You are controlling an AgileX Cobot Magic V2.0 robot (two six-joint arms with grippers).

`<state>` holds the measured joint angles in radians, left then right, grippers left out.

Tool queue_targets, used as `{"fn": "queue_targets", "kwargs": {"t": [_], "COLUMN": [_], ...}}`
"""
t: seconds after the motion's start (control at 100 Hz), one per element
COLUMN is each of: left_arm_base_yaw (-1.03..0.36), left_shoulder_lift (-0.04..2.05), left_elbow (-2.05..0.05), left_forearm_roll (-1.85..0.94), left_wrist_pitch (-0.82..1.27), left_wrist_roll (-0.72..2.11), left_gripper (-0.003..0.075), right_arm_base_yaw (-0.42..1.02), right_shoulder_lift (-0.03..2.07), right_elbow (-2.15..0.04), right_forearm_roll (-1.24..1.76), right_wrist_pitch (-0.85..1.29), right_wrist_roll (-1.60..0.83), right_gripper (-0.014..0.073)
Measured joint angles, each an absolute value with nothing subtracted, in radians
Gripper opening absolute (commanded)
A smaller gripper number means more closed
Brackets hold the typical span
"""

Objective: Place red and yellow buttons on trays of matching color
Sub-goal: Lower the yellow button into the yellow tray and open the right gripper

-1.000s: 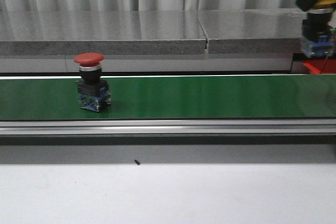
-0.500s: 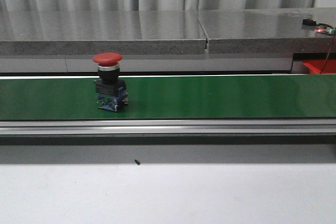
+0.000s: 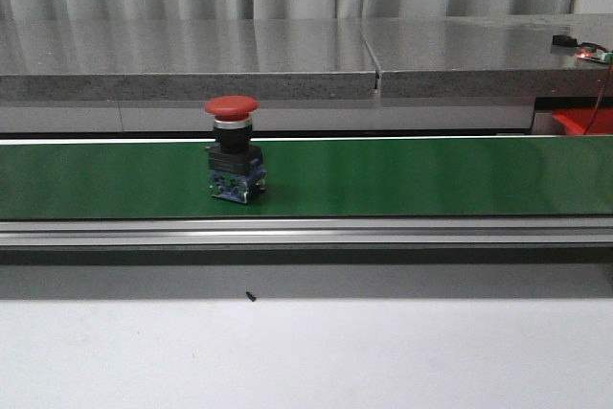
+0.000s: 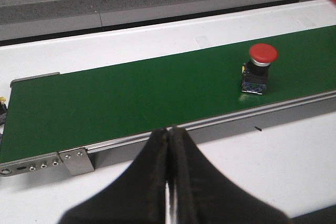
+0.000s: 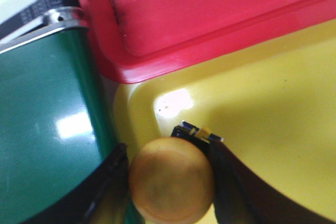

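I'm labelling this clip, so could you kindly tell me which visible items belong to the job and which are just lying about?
Job:
red button
yellow button in right pincer
yellow tray
red tray
green belt

Lying about:
small black speck
grey slabs

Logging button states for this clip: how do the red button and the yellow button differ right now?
The red button stands free and upright on the green belt; the yellow button sits between the right gripper jaws, over the yellow tray. Caps differ in colour. Both are mushroom-capped.
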<state>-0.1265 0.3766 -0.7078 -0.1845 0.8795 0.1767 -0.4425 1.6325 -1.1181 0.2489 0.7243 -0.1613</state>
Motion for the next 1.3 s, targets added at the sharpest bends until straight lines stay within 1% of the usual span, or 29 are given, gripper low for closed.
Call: {"fn": "queue_targets", "kwargs": {"t": [0.21,0.26,0.31,0.38,0.45,0.46,0.47,0.5,0.53,0.57,0.79,1.08,1.18,1.3], "left_arm_base_yaw": [-0.126,-0.126,-0.126,-0.126,-0.126,-0.126,-0.126,-0.126,-0.126,-0.126,-0.126,-0.126,-0.126,-0.126], "left_shoulder_lift": [0.377,0.377,0.377,0.377,0.377,0.377,0.377,0.377,0.377,0.377,0.377,0.377,0.377,0.377], "left_elbow": [-0.708,-0.708,-0.708,-0.708,-0.708,-0.708,-0.708,-0.708,-0.708,-0.708,-0.708,-0.708,-0.708,-0.708], "left_forearm_roll": [-0.184,-0.184,-0.184,-0.184,-0.184,-0.184,-0.184,-0.184,-0.184,-0.184,-0.184,-0.184,-0.184,-0.184], "left_wrist_pitch": [0.879,0.879,0.879,0.879,0.879,0.879,0.879,0.879,0.879,0.879,0.879,0.879,0.879,0.879], "left_wrist_roll": [0.177,0.177,0.177,0.177,0.177,0.177,0.177,0.177,0.177,0.177,0.177,0.177,0.177,0.177], "left_gripper": [-0.0019,-0.0019,-0.0019,-0.0019,-0.0019,-0.0019,-0.0019,-0.0019,-0.0019,-0.0019,-0.0019,-0.0019,-0.0019,-0.0019], "right_arm_base_yaw": [-0.442,-0.442,-0.442,-0.442,-0.442,-0.442,-0.442,-0.442,-0.442,-0.442,-0.442,-0.44,-0.413,-0.335], "right_shoulder_lift": [1.686,1.693,1.7,1.708,1.713,1.713,1.713,1.713,1.713,1.713,1.7,1.537,1.471,1.403], "right_elbow": [-1.119,-1.119,-1.119,-1.119,-1.119,-1.119,-1.119,-1.119,-1.119,-1.119,-1.119,-1.119,-1.119,-1.119], "right_forearm_roll": [0.262,0.265,0.268,0.27,0.272,0.272,0.272,0.274,0.274,0.275,0.275,0.261,0.255,0.254], "right_wrist_pitch": [0.689,0.684,0.681,0.68,0.679,0.679,0.677,0.677,0.675,0.673,0.667,0.664,0.674,0.701], "right_wrist_roll": [-0.162,-0.162,-0.162,-0.162,-0.162,-0.162,-0.162,-0.162,-0.162,-0.162,-0.162,-0.163,-0.174,-0.196], "right_gripper": [0.0218,0.0233,0.0269,0.0348,0.0444,0.0472,0.0472,0.0513,0.0535,0.0552,0.055,0.055,0.055,0.055]}}
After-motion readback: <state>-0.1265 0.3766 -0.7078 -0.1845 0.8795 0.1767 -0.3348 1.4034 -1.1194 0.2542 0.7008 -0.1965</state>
